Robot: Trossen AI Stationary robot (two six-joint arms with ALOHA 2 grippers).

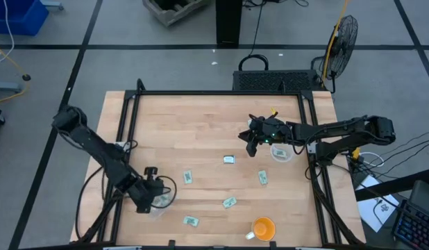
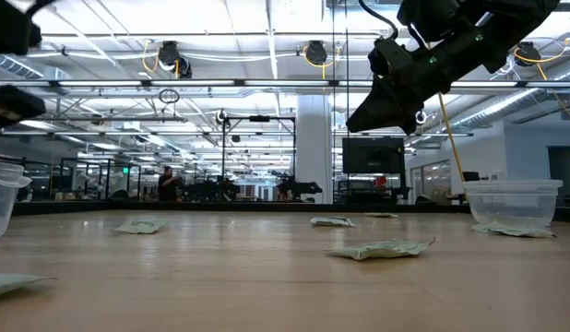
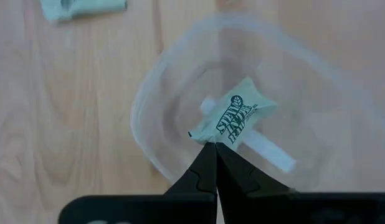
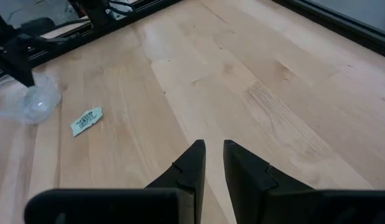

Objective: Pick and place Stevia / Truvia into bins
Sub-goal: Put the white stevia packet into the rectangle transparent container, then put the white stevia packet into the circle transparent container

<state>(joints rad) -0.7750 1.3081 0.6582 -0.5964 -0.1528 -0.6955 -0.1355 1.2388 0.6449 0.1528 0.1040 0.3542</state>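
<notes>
- The left tool [image 1: 150, 187] hangs over the left bin [image 1: 159, 201] at the near-left part of the table [image 1: 200, 125]. Its fingers are clenched on one corner of a Stevia sachet [image 3: 233, 118], which dangles inside the cup's rim with another white packet beneath it.
- The step in hand looks like the drop. It would go best if the fingers part only while the sachet hangs well within the rim, so it falls flat into the cup and not onto the wall.
- A straight lift afterwards should keep the light cup from tipping or sliding.
- Loose sachets [image 1: 188, 178] lie across the near middle of the table; one near the front edge [image 1: 191, 221] and one beside it [image 1: 229, 203] seem closest for the next pick.
- An orange cup [image 1: 263, 228] stands at the near edge and is no bin.
- The right tool [image 1: 252, 141] hovers above the table's middle, just left of the right bin [image 1: 281, 152], fingers slightly apart and gripping nothing.
</notes>
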